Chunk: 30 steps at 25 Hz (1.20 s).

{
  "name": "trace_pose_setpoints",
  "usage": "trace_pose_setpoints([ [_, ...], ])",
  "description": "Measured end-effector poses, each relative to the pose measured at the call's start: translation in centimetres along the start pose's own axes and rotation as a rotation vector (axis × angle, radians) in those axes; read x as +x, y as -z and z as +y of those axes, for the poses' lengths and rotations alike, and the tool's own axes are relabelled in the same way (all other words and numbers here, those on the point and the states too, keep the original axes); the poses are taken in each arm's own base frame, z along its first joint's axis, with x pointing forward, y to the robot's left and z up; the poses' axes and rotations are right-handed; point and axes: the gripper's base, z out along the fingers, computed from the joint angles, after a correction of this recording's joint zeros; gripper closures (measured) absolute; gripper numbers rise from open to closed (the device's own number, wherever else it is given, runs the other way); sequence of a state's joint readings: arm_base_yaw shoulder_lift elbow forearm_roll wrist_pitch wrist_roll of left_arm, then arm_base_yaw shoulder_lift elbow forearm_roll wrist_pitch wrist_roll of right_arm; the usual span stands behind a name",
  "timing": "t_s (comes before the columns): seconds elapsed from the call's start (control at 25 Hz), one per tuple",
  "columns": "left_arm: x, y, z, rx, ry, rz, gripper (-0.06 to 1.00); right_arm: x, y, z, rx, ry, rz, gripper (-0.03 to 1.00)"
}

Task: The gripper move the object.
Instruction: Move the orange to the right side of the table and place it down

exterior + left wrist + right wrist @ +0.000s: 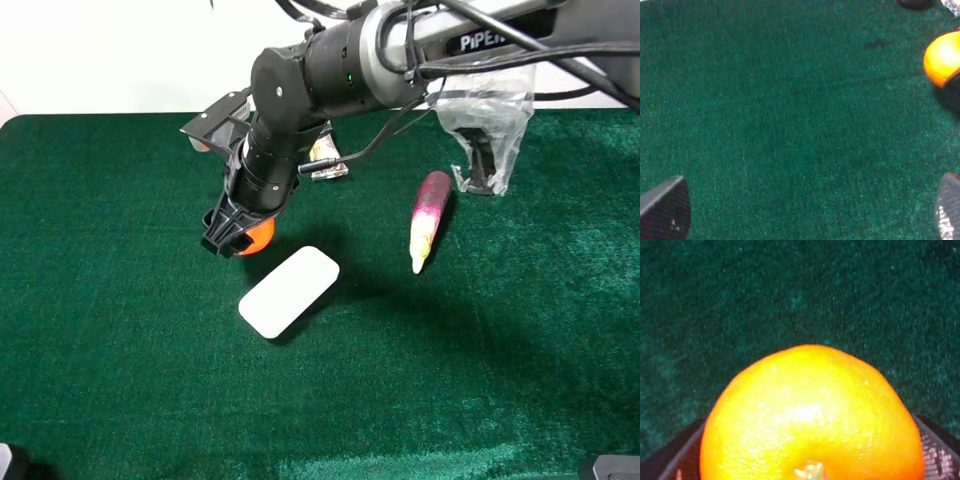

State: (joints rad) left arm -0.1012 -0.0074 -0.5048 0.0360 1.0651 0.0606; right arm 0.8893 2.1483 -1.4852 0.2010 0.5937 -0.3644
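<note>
The round bright orange fruit [258, 237] sits between the dark fingers of my right gripper [228, 232], left of the table's middle and low over the green cloth. The right arm reaches across from the upper right. In the right wrist view the fruit [810, 425] fills the lower frame, with a finger [675, 460] on either side of it. The gripper [810, 467] is shut on it. In the left wrist view the fruit [944, 57] shows at the edge, far from my left gripper [807, 215], which is open and empty over bare cloth.
A white rounded block [289, 291] lies just right of the fruit. A purple eggplant [429, 217] lies farther right. A clear plastic bag [487, 130] with a dark item is at the back right. A small wrapped item [325, 160] is behind the arm.
</note>
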Motion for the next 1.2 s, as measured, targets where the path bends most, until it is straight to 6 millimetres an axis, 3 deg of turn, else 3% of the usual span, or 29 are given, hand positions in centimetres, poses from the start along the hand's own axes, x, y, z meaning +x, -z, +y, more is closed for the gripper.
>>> trace_pose_setpoints([
  [0.64, 0.0, 0.0, 0.0, 0.0, 0.0, 0.0, -0.05, 0.0, 4.7, -0.2, 0.028, -0.062, 0.067, 0.42],
  [1.2, 0.0, 0.0, 0.0, 0.0, 0.0, -0.001, -0.05, 1.7, 11.2, -4.2, 0.053, -0.22, 0.122, 0.42],
])
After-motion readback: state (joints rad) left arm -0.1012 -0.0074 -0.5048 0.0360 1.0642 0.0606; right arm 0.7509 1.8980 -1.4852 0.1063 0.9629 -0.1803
